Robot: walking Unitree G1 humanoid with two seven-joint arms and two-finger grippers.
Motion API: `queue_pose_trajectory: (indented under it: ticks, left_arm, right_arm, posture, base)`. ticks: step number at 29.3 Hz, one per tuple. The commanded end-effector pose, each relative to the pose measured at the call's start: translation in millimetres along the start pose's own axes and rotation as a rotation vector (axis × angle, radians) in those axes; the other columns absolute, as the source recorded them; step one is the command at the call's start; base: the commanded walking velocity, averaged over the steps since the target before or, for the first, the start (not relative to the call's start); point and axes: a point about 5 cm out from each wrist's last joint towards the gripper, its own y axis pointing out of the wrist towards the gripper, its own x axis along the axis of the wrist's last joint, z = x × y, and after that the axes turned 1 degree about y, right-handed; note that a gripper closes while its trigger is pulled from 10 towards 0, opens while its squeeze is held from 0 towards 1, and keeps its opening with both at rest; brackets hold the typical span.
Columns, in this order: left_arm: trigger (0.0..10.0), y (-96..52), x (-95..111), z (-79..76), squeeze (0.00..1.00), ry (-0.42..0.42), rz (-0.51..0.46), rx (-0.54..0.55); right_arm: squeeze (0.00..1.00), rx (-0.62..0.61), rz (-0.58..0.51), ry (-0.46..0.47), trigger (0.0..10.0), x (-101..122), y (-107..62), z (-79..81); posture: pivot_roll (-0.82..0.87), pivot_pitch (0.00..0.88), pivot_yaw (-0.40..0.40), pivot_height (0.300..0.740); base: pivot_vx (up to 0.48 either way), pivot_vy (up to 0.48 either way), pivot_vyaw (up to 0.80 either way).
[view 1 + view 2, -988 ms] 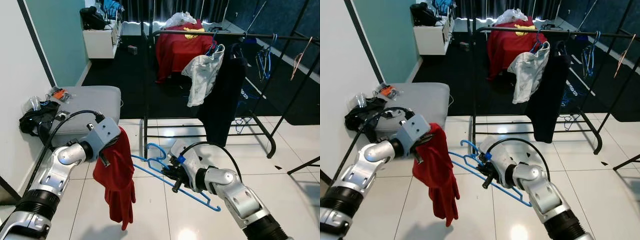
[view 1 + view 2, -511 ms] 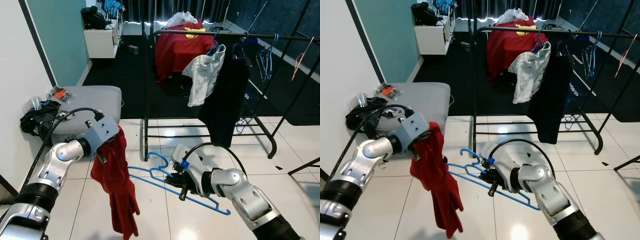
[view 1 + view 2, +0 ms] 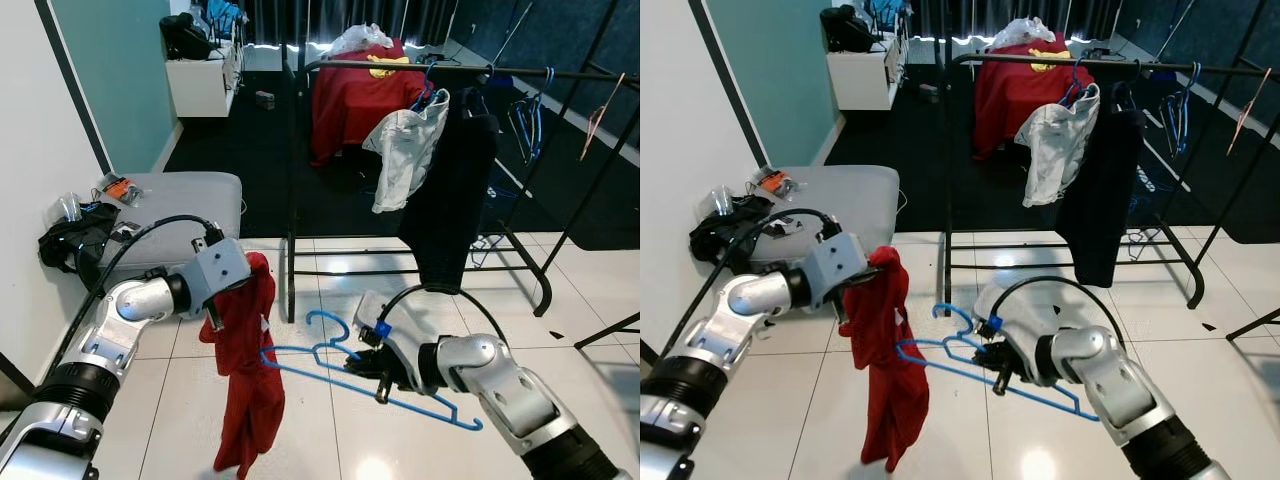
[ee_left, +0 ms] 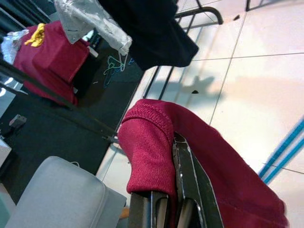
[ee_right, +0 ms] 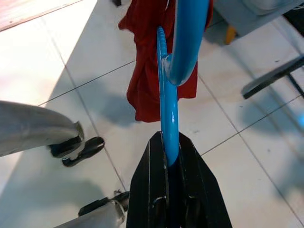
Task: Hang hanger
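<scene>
Below and in front of the black clothes rack (image 3: pixel 400 68), a blue plastic hanger (image 3: pixel 350 375) is clamped between the fingers of the right gripper (image 3: pixel 378 372) and held nearly level over the white tiled floor (image 3: pixel 330 440), its hook turned toward the rack. Just left of the hanger, a red garment (image 3: pixel 245 370) is pinched at its top edge by the left gripper (image 3: pixel 215 315) and left dangling; one hanger tip seems to touch the cloth, though this cannot be confirmed.
</scene>
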Motion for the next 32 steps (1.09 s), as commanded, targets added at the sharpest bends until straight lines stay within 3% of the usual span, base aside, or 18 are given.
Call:
queue_pose_trajectory:
  ticks: [1,15,25,30,32]
  left_arm:
    - [10.0,1.7,4.4,-4.3,0.0,0.032,-0.026,-0.042]
    - [10.0,2.6,8.1,-8.3,0.0,0.092,-0.057,-0.095]
    - [10.0,1.9,19.2,-11.1,0.0,0.134,-0.129,-0.141]
    - [10.0,2.5,31.6,-19.4,0.0,0.156,-0.195,-0.2]
    - [10.0,2.1,45.8,-34.7,0.0,0.196,-0.263,-0.295]
  right_arm:
    - [0.0,-0.014,-0.022,0.001,10.0,8.0,-5.7,-6.1]
    - [0.0,0.036,0.095,0.04,10.0,-5.3,-24.9,-9.7]
    - [0.0,-0.034,0.122,0.101,10.0,-12.6,-28.2,-20.6]
    - [0.0,-0.042,0.108,0.148,10.0,-13.7,-26.0,-22.2]
    - [0.0,-0.017,0.092,0.211,10.0,-17.9,-22.0,-21.6]
  posture:
    - [-0.06,0.0,-0.001,0.74]
    - [-0.06,0.0,-0.001,0.74]
    - [-0.06,0.0,0.001,0.74]
    - [-0.06,0.0,0.0,0.74]
    - [-0.05,0.0,-0.006,0.74]
  base:
    - [0.0,0.0,0.0]
    - [0.0,0.0,0.0]
    - [0.0,0.0,0.0]
    - [0.0,0.0,0.0]
    - [0.0,0.0,0.0]
